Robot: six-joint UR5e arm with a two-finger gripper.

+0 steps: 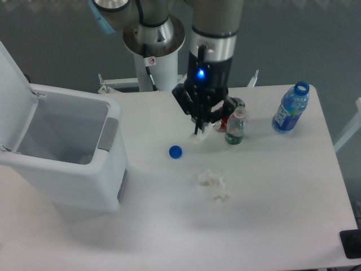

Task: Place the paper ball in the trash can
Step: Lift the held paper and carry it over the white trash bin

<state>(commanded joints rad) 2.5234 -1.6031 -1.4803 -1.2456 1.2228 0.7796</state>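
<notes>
The paper ball [203,135] is a small white wrinkly lump held in my gripper, just right of the blue bottle cap [175,151]. My gripper [198,132] points down at a slight tilt, and its dark fingers look closed, well above the table. The trash can [107,164] is a large white bin at the left of the table. Its lid [12,73] is swung open and a grey panel [109,134] faces the gripper. The inside of the bin looks empty.
A larger, longer white paper wad [213,185] lies in front of the gripper. A small green-labelled bottle [234,127] and a red can [221,123] stand right beside the gripper. A blue water bottle [291,107] stands at the far right.
</notes>
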